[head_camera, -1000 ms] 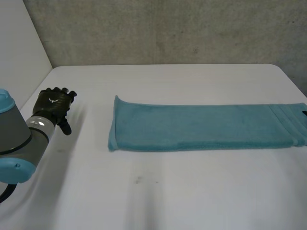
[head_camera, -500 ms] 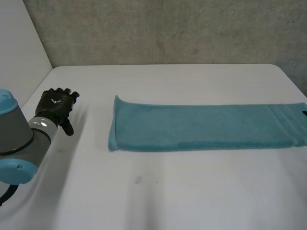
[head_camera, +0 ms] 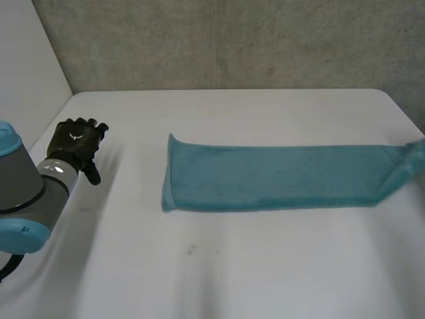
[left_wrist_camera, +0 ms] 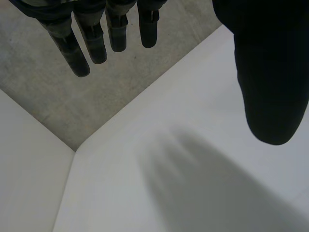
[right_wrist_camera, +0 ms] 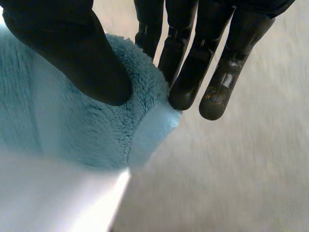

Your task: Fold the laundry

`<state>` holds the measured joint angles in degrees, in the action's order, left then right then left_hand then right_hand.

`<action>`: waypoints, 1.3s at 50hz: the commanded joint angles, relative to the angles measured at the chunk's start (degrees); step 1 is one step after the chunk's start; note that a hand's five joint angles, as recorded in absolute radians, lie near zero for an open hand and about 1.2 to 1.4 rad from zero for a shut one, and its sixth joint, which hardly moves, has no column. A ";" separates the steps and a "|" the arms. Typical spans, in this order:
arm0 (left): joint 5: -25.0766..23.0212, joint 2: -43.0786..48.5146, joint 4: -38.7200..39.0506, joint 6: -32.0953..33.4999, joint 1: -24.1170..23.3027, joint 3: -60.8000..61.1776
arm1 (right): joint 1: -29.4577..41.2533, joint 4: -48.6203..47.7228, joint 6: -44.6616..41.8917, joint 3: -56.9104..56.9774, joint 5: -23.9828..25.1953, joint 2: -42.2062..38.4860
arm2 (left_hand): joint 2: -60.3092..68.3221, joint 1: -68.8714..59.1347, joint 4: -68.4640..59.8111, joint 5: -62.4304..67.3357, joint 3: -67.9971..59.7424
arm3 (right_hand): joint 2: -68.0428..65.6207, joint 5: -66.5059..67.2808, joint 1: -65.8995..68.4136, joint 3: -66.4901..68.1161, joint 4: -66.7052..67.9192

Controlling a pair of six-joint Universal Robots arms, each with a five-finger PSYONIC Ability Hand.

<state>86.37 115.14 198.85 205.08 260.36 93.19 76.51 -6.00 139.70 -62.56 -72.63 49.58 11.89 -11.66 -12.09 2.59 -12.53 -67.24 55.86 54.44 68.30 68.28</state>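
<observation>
A long, narrow teal towel lies folded across the white table, running to the right edge of the head view. Its right end is raised off the table and puckered. In the right wrist view my right hand pinches that end of the towel between the thumb and the fingers. My left hand hovers over the table's far left, well apart from the towel, fingers straight and holding nothing.
A grey concrete wall stands behind the table's far edge, and a white panel closes the left side. Bare table lies in front of the towel and between it and my left hand.
The towel has slid to the right and its right end has lifted as my right hand closed on it. My left hand has barely moved.
</observation>
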 commanded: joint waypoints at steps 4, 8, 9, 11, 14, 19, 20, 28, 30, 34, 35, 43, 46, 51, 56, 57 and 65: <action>0.11 -1.84 -0.04 -0.03 0.50 0.07 | 30.06 -0.50 -0.04 8.50 -0.49 1.31 | 0.01 -0.24 0.20 -0.69 0.63 | -12.76 14.14 25.56 11.70 11.72; 0.20 -2.37 -0.04 -0.03 0.59 0.15 | 40.61 -1.81 -0.56 11.40 -0.41 -1.32 | 0.01 -0.24 0.20 -0.69 0.63 | -12.76 14.14 25.56 11.70 11.72; 0.20 -2.37 -0.04 -0.03 0.59 0.15 | 42.83 -2.26 -0.48 11.93 -0.41 -2.29 | 0.01 -0.24 0.20 -0.69 0.63 | -12.76 14.14 25.56 11.70 11.72; 0.20 -2.46 -0.13 -0.03 0.59 0.15 | 48.26 -3.74 -0.48 13.25 0.20 -5.18 | 0.01 -0.24 0.20 -0.69 0.63 | -12.76 14.14 25.56 11.70 11.72; 0.20 -2.55 -0.21 -0.03 0.59 0.24 | 52.94 -5.42 -0.57 14.13 0.39 -7.74 | 0.01 -0.24 0.20 -0.69 0.63 | -12.76 14.14 25.56 11.70 11.72; 0.02 -2.64 -0.30 -0.03 0.67 0.86 | 60.41 -5.87 -2.40 14.84 -0.14 -14.93 | -0.16 -0.07 0.37 -0.86 0.80 | -12.76 14.14 25.56 11.70 11.72; 0.02 -2.64 -0.30 -0.03 0.67 0.94 | 61.12 -5.69 -3.02 14.66 -0.49 -15.74 | -0.16 -0.07 0.37 -0.86 0.80 | -12.76 14.14 25.56 11.70 11.72; 0.02 -2.72 -0.57 -0.03 0.06 1.12 | 62.10 -2.53 -8.99 14.40 -5.04 -18.91 | -0.50 0.27 0.70 -1.20 1.14 | -7.16 8.54 19.96 6.10 6.12; -0.06 -2.72 -0.57 -0.03 -0.03 1.03 | 62.10 -2.44 -9.44 14.58 -7.44 -18.82 | -0.50 0.27 0.70 -1.20 1.14 | 21.15 -19.77 -8.36 -22.21 -22.19; -0.06 -3.34 -0.30 -0.03 -0.29 0.68 | 61.84 -2.26 -8.04 14.58 -11.65 -17.60 | -0.66 0.43 0.87 -1.37 1.30 | 57.24 -55.86 -44.44 -58.30 -58.28; -0.15 -3.51 -0.30 -0.12 -0.38 0.59 | 61.23 -2.00 -6.99 14.23 -12.79 -15.68 | -0.66 0.44 0.87 -1.37 1.31 | 57.24 -55.86 -44.44 -58.30 -58.28; -0.15 -4.48 -0.04 -2.40 -8.46 -1.34 | 53.93 -1.56 10.14 3.07 -13.15 0.41 | -0.66 0.44 0.87 -1.37 1.31 | 57.24 -55.86 -44.44 -58.30 -58.28; -0.33 -4.31 -0.13 -4.06 -12.31 -2.30 | 50.33 -1.12 16.65 -1.67 -13.33 4.81 | -0.66 0.44 0.87 -1.37 1.31 | 57.24 -55.86 -44.44 -58.30 -58.28; -1.03 -1.42 -0.04 -5.39 -18.56 -4.32 | 45.41 0.90 22.02 -9.05 -12.97 8.51 | -0.33 0.10 0.54 -1.03 0.97 | 57.24 -55.86 -44.44 -58.30 -58.28; -0.94 4.73 -0.21 -5.57 -24.45 -8.89 | 38.82 2.40 22.73 -16.97 -11.83 10.01 | 0.01 -0.24 0.20 -0.70 0.63 | 57.24 -55.86 -44.44 -58.30 -58.28; -0.77 6.92 -0.21 -5.57 -25.33 -10.38 | 37.42 2.40 22.73 -18.89 -11.13 10.01 | 0.01 -0.24 0.20 -0.69 0.63 | 57.24 -55.86 -44.44 -58.30 -58.28; 0.28 15.36 -0.21 -5.13 -25.43 -17.23 | 32.75 1.08 22.46 -24.71 -8.40 9.74 | 1.52 -1.74 -1.31 0.81 -0.87 | 57.24 -55.86 -44.44 -58.30 -58.28</action>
<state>85.73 123.63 198.58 199.59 234.99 81.64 112.93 -3.87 162.61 -82.73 -83.10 59.69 11.89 -11.66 -12.09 2.59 -12.53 -12.55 3.59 11.58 12.08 13.21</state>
